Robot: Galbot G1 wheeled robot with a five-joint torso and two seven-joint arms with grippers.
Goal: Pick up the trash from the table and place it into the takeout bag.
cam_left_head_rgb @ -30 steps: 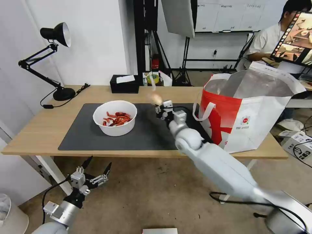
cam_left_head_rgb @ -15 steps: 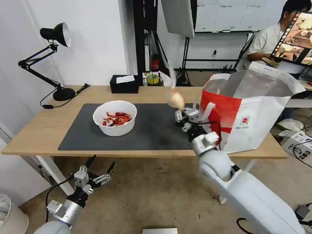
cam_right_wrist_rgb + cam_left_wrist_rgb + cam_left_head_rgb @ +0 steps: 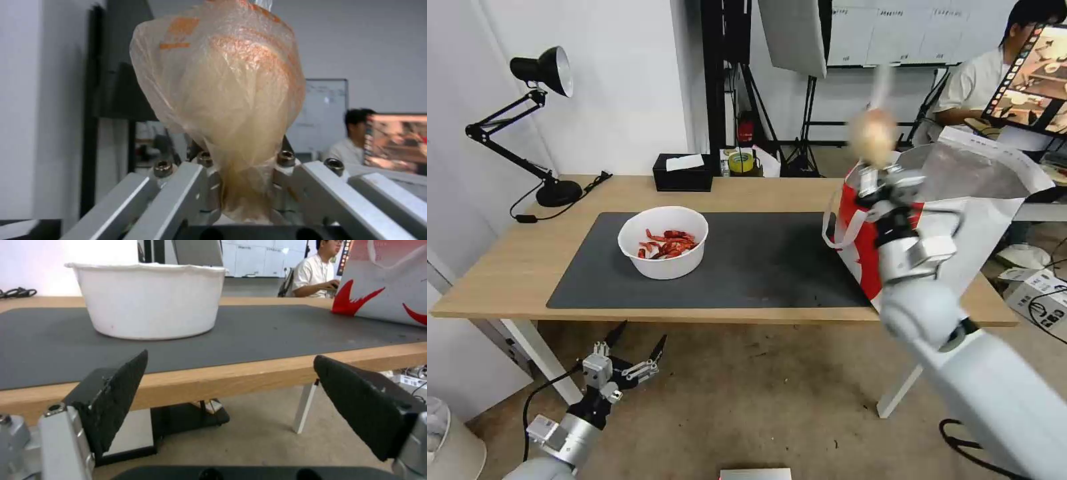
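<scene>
The light-wood surface (image 3: pixel 520 267) carries a dark grey mat (image 3: pixel 754 260), a white bowl of crayfish shells (image 3: pixel 663 241), a black tissue box (image 3: pixel 682 172) and a black desk lamp (image 3: pixel 537 120). The right tool (image 3: pixel 875 175) pinches the beige-filled plastic bag (image 3: pixel 872 137) above the takeout bag (image 3: pixel 954 227). The left tool (image 3: pixel 635 341) hangs spread wide just in front of the surface's front edge, over the concrete floor (image 3: pixel 774 400).

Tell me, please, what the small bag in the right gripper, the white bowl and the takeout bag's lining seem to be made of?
Small bag: thin clear plastic film, judging by its wrinkles and the beige filling showing through. White bowl: matte, slightly wavy rim, likely paper pulp or foam. Takeout bag: lining looks like silver foil, dull metallic sheen. Right gripper pinches the small bag.
</scene>
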